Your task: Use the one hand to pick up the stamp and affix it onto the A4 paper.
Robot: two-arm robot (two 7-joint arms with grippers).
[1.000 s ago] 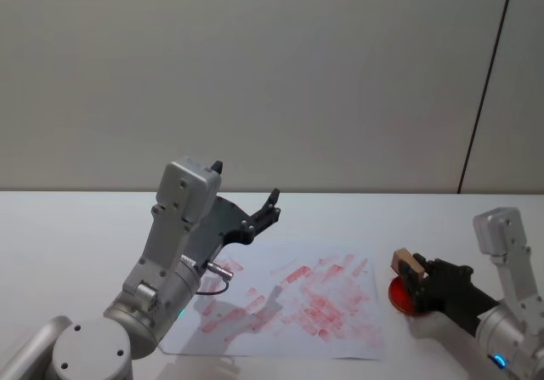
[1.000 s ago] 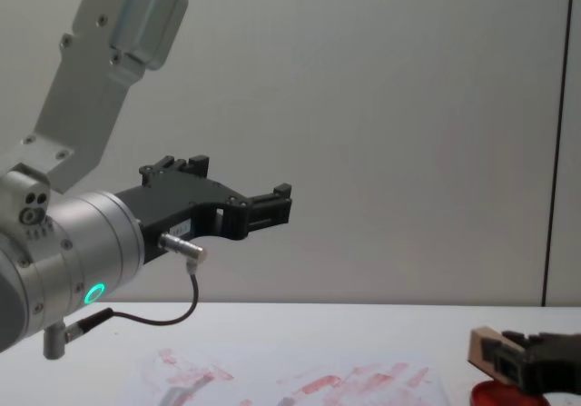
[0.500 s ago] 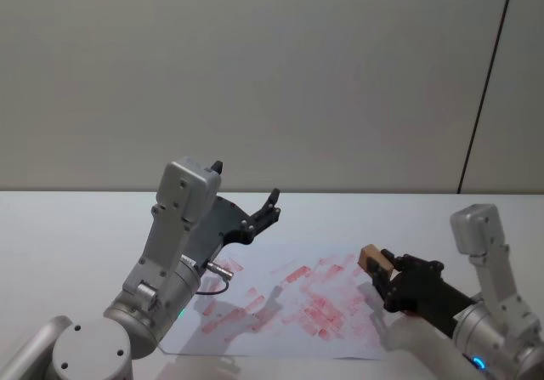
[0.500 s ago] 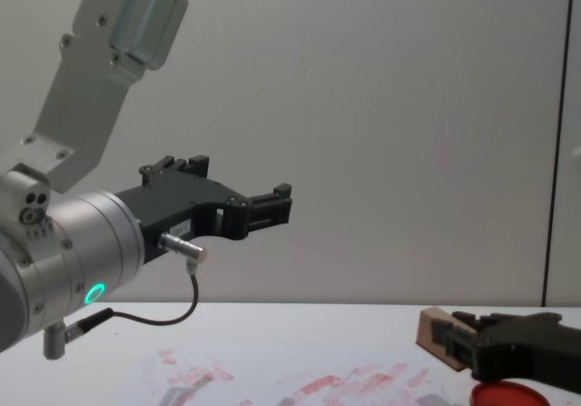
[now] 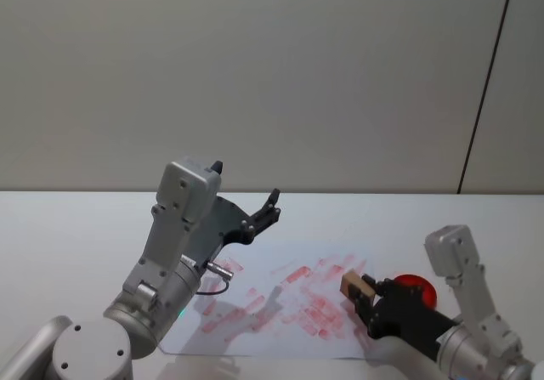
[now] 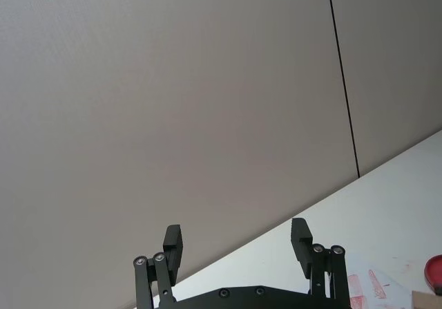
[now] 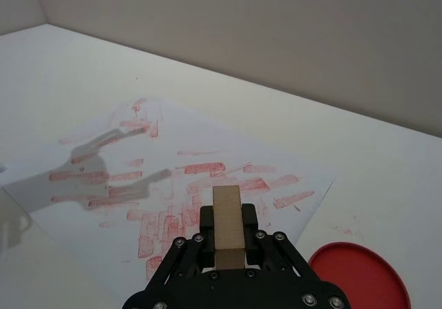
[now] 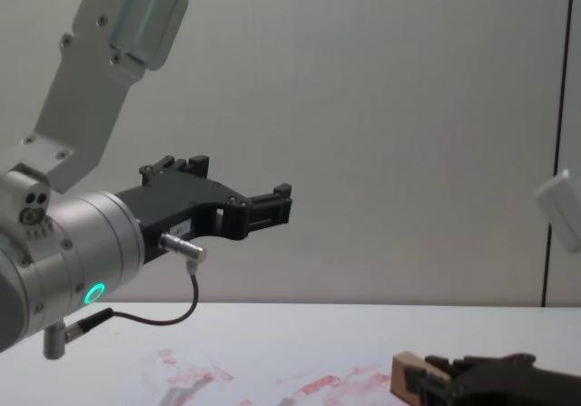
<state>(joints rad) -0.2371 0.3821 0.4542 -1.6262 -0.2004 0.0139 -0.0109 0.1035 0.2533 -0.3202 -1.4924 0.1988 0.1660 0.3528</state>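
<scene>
The right gripper (image 5: 363,302) is positioned low over the white table (image 5: 68,227), at the right-hand portion of the A4 paper (image 5: 280,308); its short black fingers (image 7: 207,220) are pinched against the two sides of the stamp (image 5: 356,286), a small rectangular block of light tan wood. In the right wrist view the stamp (image 7: 228,219) projects forward beyond the fingertips, with its long axis in line with the gripper; one end of the block is seated between the fingers and the other end is free. In the chest view the stamp (image 8: 407,371) sits close to table level, tilted slightly; whether its lower face touches the sheet cannot be determined.

The A4 paper lies flat on the table, roughly square to the table edge; its surface carries many red rectangular ink marks, densest toward the centre and right. The round red ink pad (image 5: 418,288) rests on the table just beside the right edge of the sheet, behind the right gripper as seen from the head camera; it is apart from the stamp.

The left gripper (image 5: 265,210) is held raised above the left part of the paper, well apart from the stamp; its two fingers (image 6: 173,240) are spread wide and hold nothing. Its shadow falls across the sheet.
</scene>
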